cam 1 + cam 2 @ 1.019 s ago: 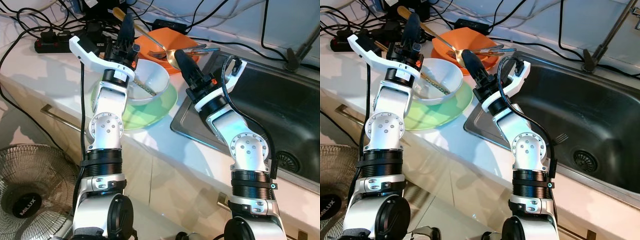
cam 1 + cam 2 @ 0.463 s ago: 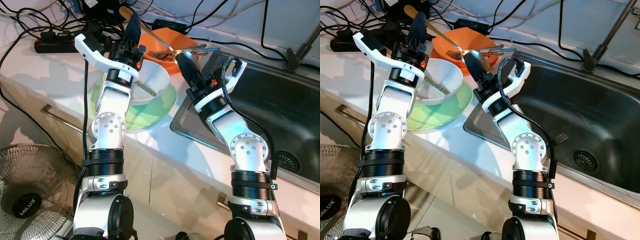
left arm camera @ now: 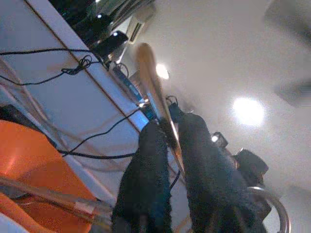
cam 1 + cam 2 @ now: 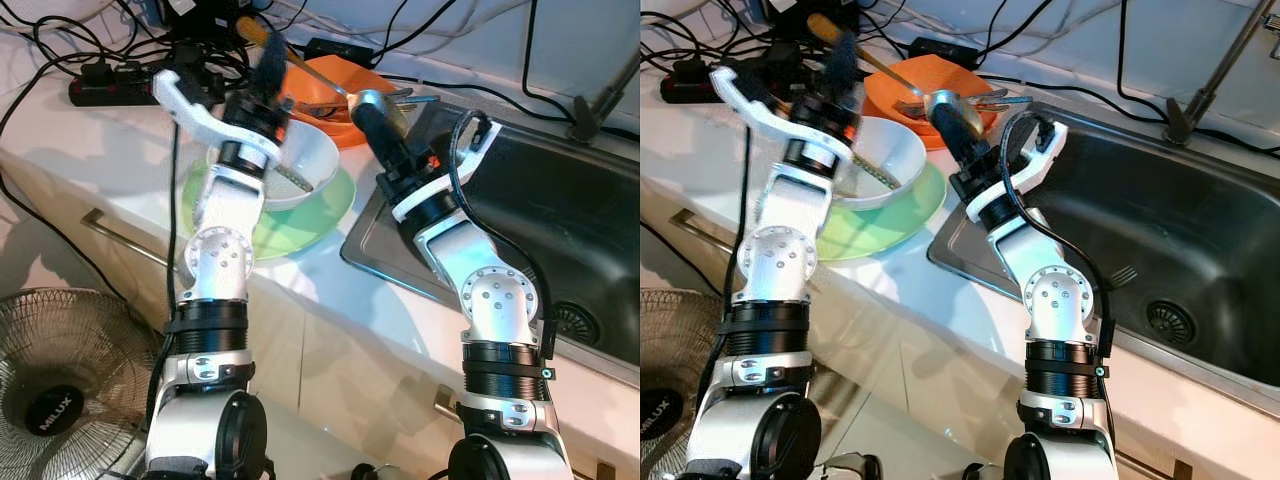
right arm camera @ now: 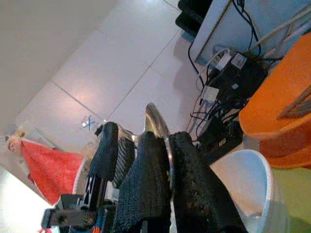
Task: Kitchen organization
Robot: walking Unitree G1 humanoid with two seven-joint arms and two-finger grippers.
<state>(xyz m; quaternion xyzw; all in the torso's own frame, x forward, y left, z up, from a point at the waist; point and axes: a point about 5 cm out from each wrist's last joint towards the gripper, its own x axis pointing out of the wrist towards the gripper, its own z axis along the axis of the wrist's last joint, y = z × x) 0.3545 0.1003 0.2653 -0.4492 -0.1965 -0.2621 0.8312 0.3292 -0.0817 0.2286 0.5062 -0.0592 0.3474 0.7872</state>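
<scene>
Holding a long spoon (image 4: 300, 62) between them above the white bowl (image 4: 305, 165) on the worktop (image 4: 90, 160), both grippers appear in the eye views. Left wrist view: left gripper (image 3: 167, 145) fingers pinch its wooden handle. Right wrist view: right gripper (image 5: 163, 150) fingers clamp its metal bowl end.

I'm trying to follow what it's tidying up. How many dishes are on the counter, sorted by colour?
White bowl: 1
Green plate: 1, under the white bowl
Orange dish: 1, with cutlery lying in it
Total: 3
</scene>
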